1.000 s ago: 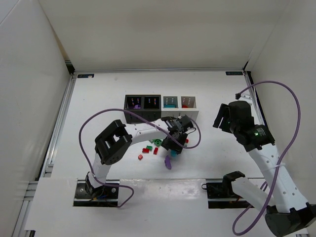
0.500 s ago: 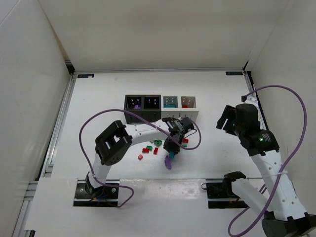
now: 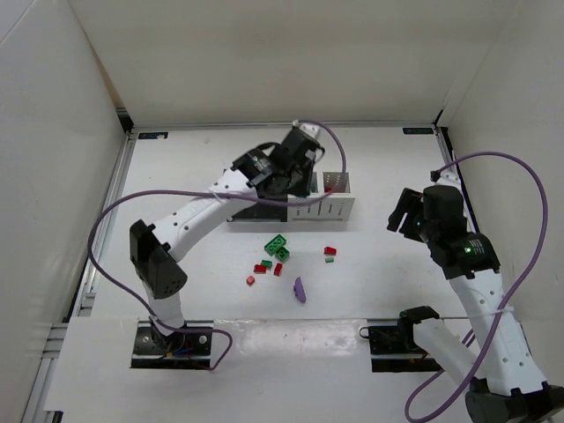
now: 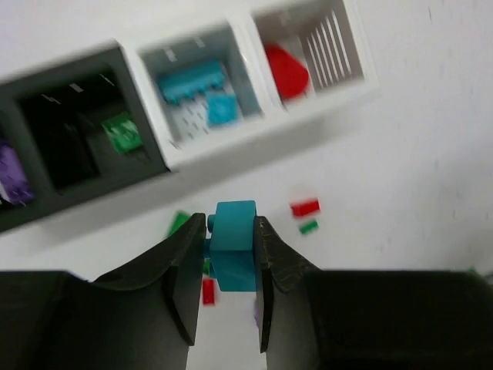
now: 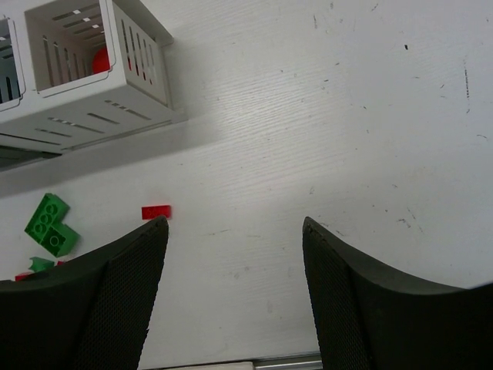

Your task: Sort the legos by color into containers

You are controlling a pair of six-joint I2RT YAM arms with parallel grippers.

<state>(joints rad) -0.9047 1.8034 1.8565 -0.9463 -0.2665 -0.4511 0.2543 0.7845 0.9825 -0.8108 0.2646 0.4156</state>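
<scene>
Top external view counts four containers (image 3: 340,208) joined in one row mid-table. The left gripper (image 3: 295,169) hangs over the row and covers most of the bin tops. At 6 o'clock of the row lie the loose legos (image 3: 261,268): four red, three green if the L-shaped cluster (image 3: 279,248) counts as one, and one purple brick (image 3: 300,289) nearest the arm bases. The right gripper (image 3: 401,211) hovers at 3 o'clock of the row, well apart from it.

The left wrist view, somewhat blurred, shows what the overhead hides. The fingers are clamped on one teal brick (image 4: 233,245), held in the air near the row. It also looks into the bins, from 9 to 3 o'clock:
- a black one with a purple piece (image 4: 9,176)
- a black one with a green piece (image 4: 122,132)
- a light one with two teal pieces (image 4: 202,83), at 12 o'clock of the held brick
- a light one with a red piece (image 4: 288,72)

The right wrist view shows its fingers spread apart with nothing between them and bare table beneath. The red-holding bin sits at 11 o'clock and the green cluster at 9 o'clock.

Bare table (image 3: 176,176) lies at 12 o'clock of the row up to the back wall, at 9 o'clock to the side rail, and at 3 o'clock between the row and the right gripper.
</scene>
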